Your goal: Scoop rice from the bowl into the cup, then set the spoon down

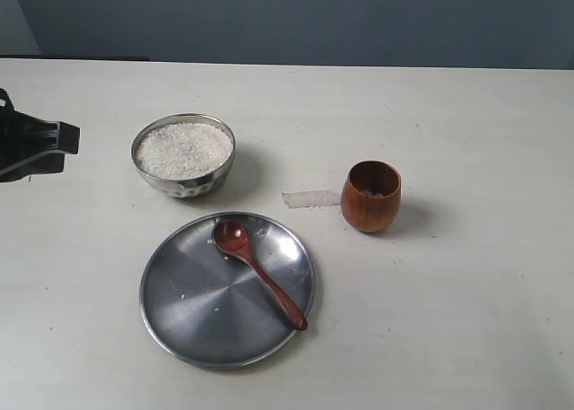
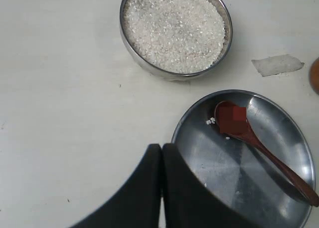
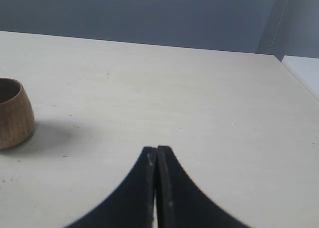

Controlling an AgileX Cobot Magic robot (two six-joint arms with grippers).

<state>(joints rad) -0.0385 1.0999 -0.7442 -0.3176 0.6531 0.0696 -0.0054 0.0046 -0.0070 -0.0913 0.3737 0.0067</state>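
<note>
The steel bowl (image 1: 184, 155) (image 2: 175, 32) stands at centre-left, full of white rice (image 1: 183, 150) (image 2: 173, 27). In front of it the wooden spoon (image 1: 258, 272) (image 2: 264, 150) lies on the wide steel plate (image 1: 188, 302) (image 2: 224, 173), its oval bowl toward the rice bowl. The brown wooden cup (image 1: 371, 196) (image 3: 12, 113) stands upright to the right of the plate. My left gripper (image 2: 161, 147) is shut and empty, hovering to the left of the rice bowl; in the exterior view only part of that arm (image 1: 36, 145) shows at the left edge. My right gripper (image 3: 156, 149) is shut and empty, apart from the cup.
A scrap of clear tape (image 1: 310, 198) (image 2: 277, 65) lies on the table between bowl and cup. A few loose rice grains (image 2: 211, 121) lie on the plate near the spoon. The pale table (image 1: 466, 320) ends at a dark wall behind.
</note>
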